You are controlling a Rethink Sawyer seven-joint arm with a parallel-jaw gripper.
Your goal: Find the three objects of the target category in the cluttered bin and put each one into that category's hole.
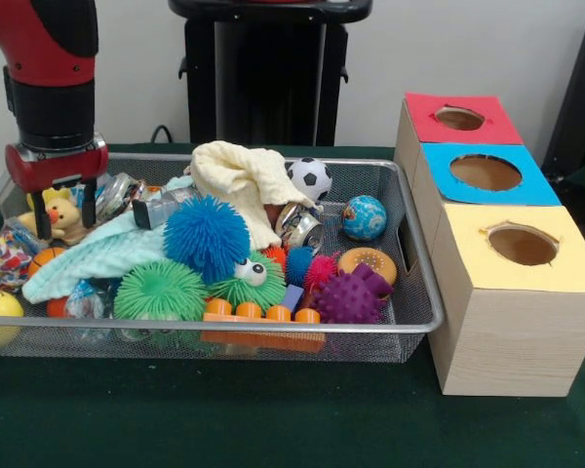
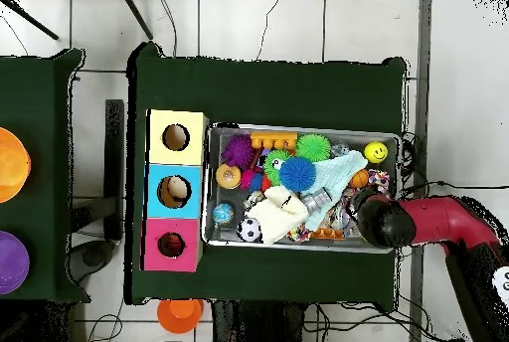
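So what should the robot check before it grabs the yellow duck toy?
1. Tool over the yellow duck toy: ok, its prongs straddle it in the front view.
2. Tool open: ok, prongs apart.
3. Duck free of clutter: not ok, the mint cloth lies against it.
4. Wire bin rim clear of the arm: ok.
5. Red-topped hole unblocked: ok.
6. Duck already gripped: not yet.

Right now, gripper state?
Gripper: open, fingers straddling the yellow duck toy in the wire basket, not yet closed on it.
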